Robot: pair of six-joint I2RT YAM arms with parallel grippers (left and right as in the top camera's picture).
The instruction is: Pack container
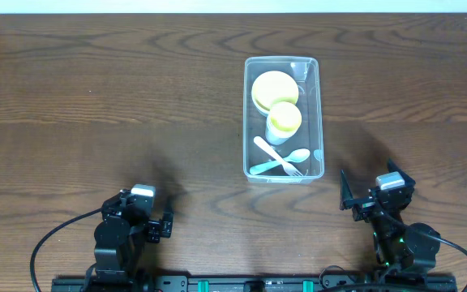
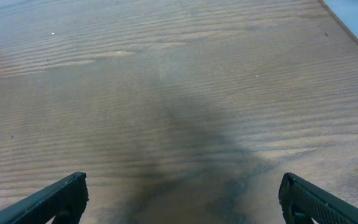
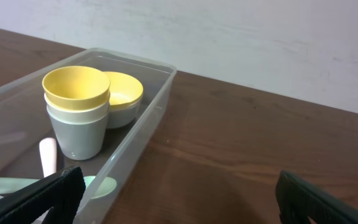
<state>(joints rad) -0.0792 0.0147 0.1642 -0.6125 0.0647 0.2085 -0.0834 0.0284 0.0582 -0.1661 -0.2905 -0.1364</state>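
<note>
Right, from overhead I see the clear container (image 1: 247, 122) right of centre in the upper half. It holds a yellow bowl (image 1: 272, 87), a yellow cup (image 1: 284, 118) nested in a pale cup (image 1: 275, 135), and a white fork (image 1: 266, 149) crossing a teal spoon (image 1: 300, 154) at its lower end. In the left wrist view, the left gripper (image 2: 185, 202) has its fingers spread wide over the bare wooden table (image 2: 166, 93). In the right wrist view, the right gripper (image 3: 179, 199) is spread too and pinches nothing, with the container at frame left.

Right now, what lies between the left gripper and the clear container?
Only bare wooden table separates the left gripper and the container; the overhead view shows it.
</note>
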